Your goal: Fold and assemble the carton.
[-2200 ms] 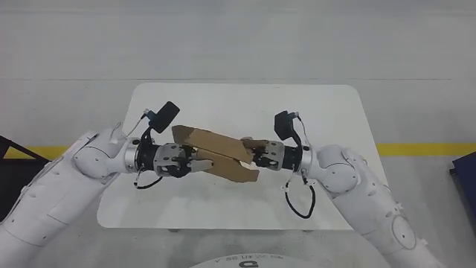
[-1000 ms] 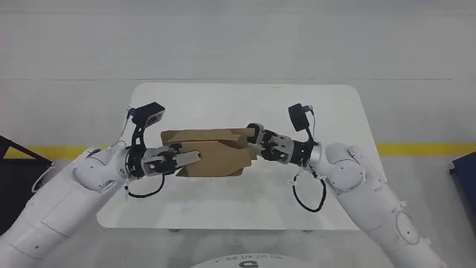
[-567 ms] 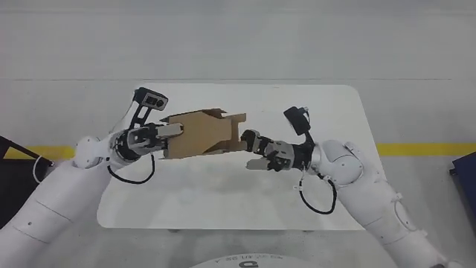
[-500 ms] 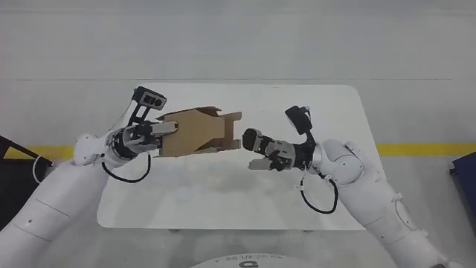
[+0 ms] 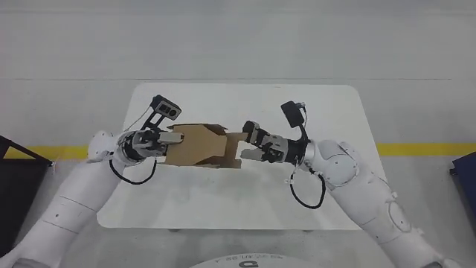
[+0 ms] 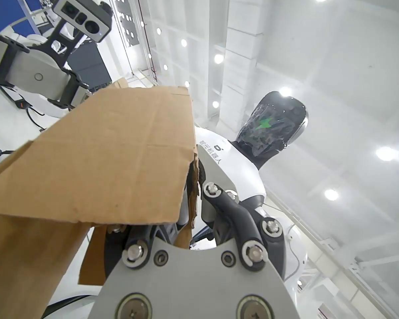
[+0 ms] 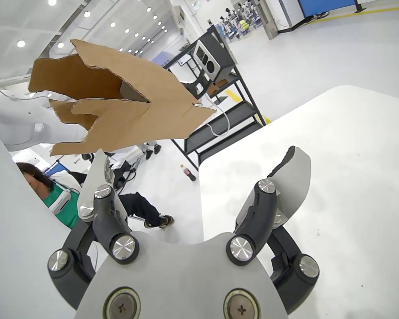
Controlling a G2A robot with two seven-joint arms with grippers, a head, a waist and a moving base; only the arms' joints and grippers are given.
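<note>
Carton [image 5: 199, 145] held up off the table [image 5: 327, 186]: a half-opened sleeve with its end flaps loose. Long axis runs arm to arm. Left gripper [image 5: 166, 140] pinches 1 end, jaws clamped on cardboard. Right gripper [image 5: 251, 142] sits at the opposite end, jaws spread, nothing between them. The loose flaps lie straight ahead of its fingertips, close; contact uncertain. Judgement: the right arm is free and nearest the unfolded flaps, so the next fold is likely its job.

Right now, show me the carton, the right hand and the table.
carton [image 5: 195, 146], top view, its flat upper panel.
right hand [image 7: 198, 160], right wrist view, midway between its open fingertips.
table [image 5: 320, 112], top view, bare surface.
</note>
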